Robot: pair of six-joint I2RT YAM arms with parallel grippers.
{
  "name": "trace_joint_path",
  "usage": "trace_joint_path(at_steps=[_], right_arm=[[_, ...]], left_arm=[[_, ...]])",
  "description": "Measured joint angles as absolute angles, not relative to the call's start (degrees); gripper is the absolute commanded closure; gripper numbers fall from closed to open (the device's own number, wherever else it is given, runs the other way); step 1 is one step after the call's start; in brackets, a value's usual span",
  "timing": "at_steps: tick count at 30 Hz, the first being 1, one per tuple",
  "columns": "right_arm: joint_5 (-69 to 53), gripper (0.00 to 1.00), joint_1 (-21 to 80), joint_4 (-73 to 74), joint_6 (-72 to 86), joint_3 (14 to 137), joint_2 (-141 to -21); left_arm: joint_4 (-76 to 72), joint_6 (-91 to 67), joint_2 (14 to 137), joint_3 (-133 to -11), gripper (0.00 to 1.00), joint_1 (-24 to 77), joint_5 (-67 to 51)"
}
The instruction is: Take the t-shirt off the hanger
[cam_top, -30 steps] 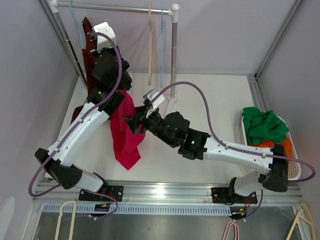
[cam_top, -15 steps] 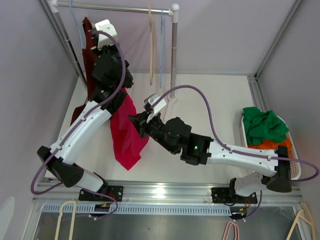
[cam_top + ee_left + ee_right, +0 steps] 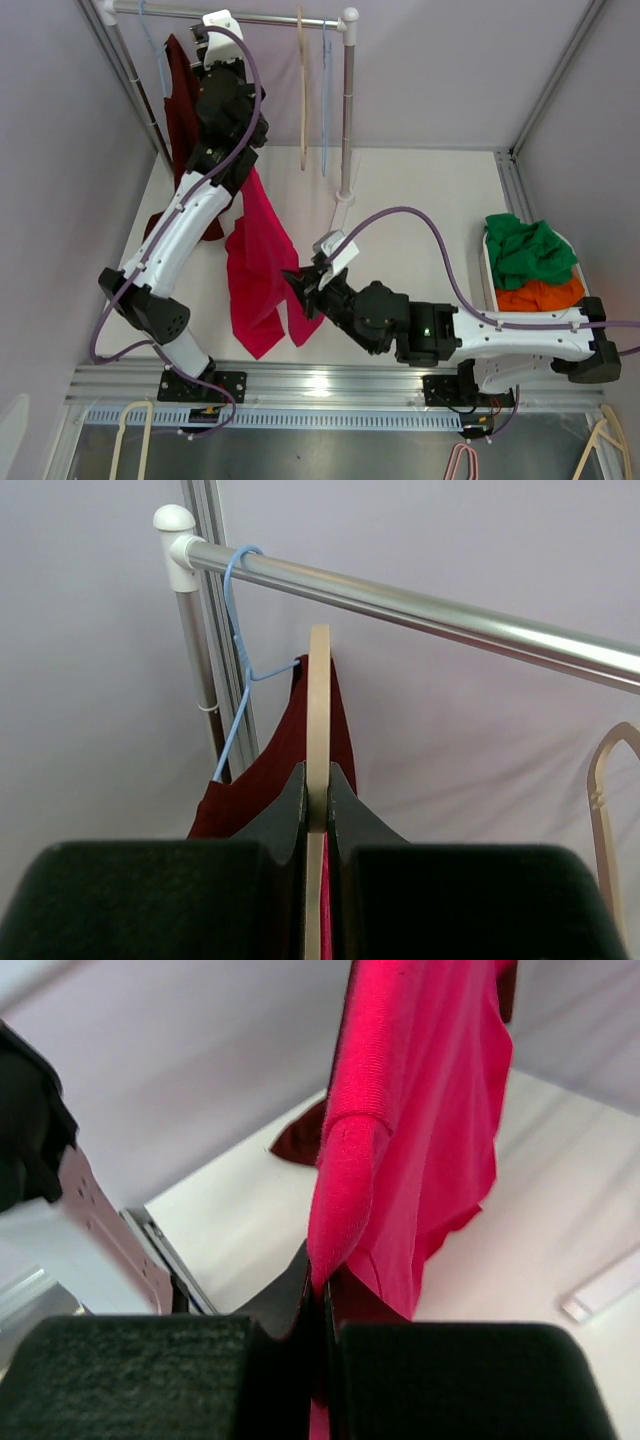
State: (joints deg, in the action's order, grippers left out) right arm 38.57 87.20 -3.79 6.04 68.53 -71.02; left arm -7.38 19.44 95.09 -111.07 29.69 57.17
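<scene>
A: Entry nearest the bench's front edge?
B: Right gripper (image 3: 325,1295), jaws closed tight, pinching a fold of the bright pink cotton t-shirt (image 3: 262,270).
A: T-shirt, location?
B: Hanging over the left half of the bench, lower end near the front edge, top up at the left gripper (image 3: 318,790).
A: That gripper's condition?
B: Clamped on a pale wooden hanger (image 3: 319,690), seen edge-on.
A: Farthest back?
B: Silver metal rail (image 3: 420,605) above the bench's back edge, carrying a thin blue wire hanger (image 3: 236,620) with a dark maroon garment (image 3: 265,780).
</scene>
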Motion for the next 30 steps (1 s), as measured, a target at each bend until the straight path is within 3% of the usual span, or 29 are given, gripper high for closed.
trace_joint_path(at_steps=[6, 14, 24, 30], right_arm=[[45.23, 1.00, 93.08, -1.78, 7.99, 63.07, -67.24], [48.69, 1.00, 92.07, -1.17, 10.87, 57.98, -66.37], [36.51, 1.00, 69.17, -1.15, 10.94, 63.70, -76.77], [30.39, 1.00, 64.86, 0.30, 11.53, 76.36, -92.42]], left_arm=[[-3.33, 18.83, 95.94, -115.24, 0.99, 28.58, 56.58], [7.99, 10.98, 95.92, -117.95, 0.99, 28.38, 53.01], [34.04, -7.90, 85.23, -118.74, 0.99, 28.67, 35.90], [45.45, -14.66, 73.45, -123.28, 0.99, 28.86, 22.02]])
